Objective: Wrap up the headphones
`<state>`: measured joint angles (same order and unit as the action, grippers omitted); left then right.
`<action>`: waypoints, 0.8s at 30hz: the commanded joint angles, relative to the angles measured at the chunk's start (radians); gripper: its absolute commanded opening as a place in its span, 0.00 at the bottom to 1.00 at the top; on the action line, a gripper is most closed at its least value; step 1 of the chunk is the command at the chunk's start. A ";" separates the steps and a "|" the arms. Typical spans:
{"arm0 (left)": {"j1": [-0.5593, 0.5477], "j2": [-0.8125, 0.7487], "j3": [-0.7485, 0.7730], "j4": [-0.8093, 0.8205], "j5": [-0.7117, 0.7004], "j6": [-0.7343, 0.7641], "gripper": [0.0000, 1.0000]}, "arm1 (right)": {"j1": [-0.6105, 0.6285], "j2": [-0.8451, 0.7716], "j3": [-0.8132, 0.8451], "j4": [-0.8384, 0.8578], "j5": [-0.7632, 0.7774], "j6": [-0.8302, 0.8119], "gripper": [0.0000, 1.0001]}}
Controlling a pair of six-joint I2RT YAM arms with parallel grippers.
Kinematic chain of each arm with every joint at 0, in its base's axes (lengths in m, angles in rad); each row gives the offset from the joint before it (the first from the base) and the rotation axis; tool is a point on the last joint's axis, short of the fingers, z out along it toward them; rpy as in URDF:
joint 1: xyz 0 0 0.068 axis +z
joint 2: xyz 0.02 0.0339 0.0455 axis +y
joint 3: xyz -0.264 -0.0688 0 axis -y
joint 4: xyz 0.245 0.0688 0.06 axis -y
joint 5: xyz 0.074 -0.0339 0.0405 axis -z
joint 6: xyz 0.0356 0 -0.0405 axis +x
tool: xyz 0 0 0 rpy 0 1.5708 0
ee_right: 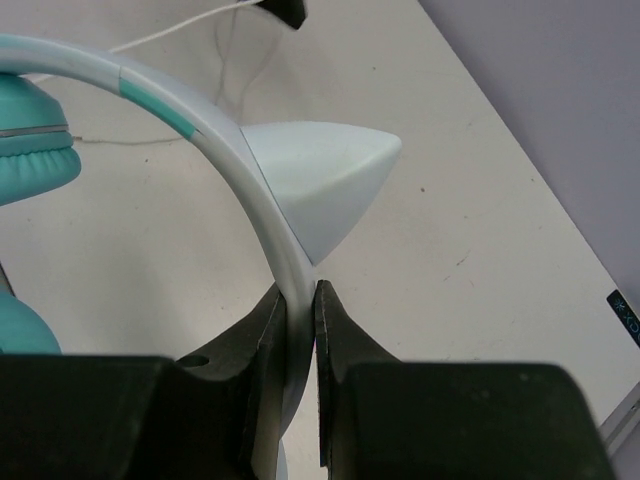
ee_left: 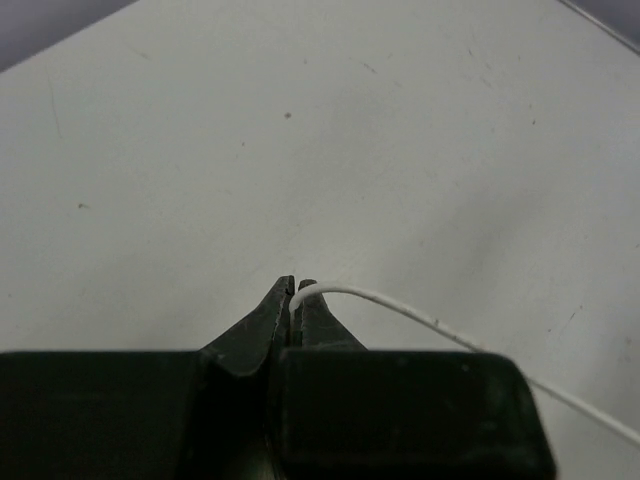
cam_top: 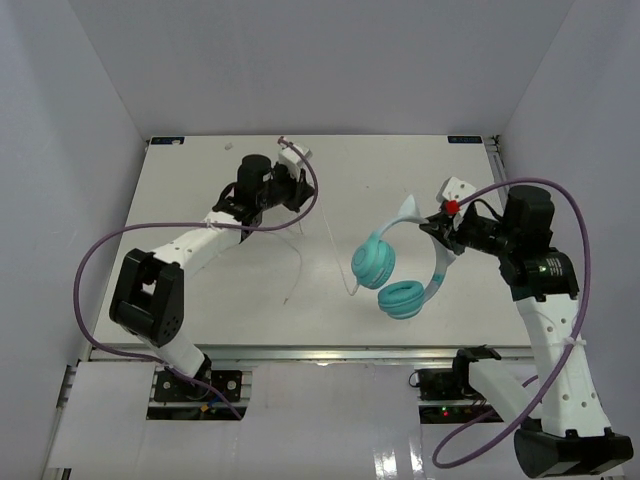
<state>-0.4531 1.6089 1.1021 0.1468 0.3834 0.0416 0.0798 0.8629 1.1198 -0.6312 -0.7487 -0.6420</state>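
The teal headphones (cam_top: 390,275) are held up right of the table's centre, two round earcups hanging toward the near side. My right gripper (cam_top: 440,228) is shut on the pale headband (ee_right: 270,240), just below a pointed ear-shaped piece (ee_right: 320,180). The thin whitish cord (cam_top: 298,262) runs from the earcups across the table to my left gripper (cam_top: 298,190) at the far left-centre. In the left wrist view my left gripper (ee_left: 293,287) is shut partway along the cord, which arcs away to the right above the table.
White table (cam_top: 200,300) with grey walls on three sides. Thick purple arm cables (cam_top: 100,260) loop beside each arm. A metal rail (cam_top: 330,352) runs along the near edge.
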 commanded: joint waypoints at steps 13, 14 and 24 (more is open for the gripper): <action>-0.016 0.015 0.380 -0.410 0.071 -0.138 0.00 | 0.530 0.064 -0.140 0.200 0.660 0.037 0.08; -0.019 0.019 0.382 -0.424 0.070 -0.137 0.00 | 0.557 0.079 -0.136 0.217 0.705 0.043 0.08; -0.039 0.038 0.453 -0.543 0.024 -0.149 0.00 | 0.701 0.185 -0.118 0.327 0.984 0.113 0.08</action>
<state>-0.4859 1.6766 1.4930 -0.3420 0.4305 -0.0898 0.7664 1.0369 0.9676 -0.4401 0.0862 -0.5944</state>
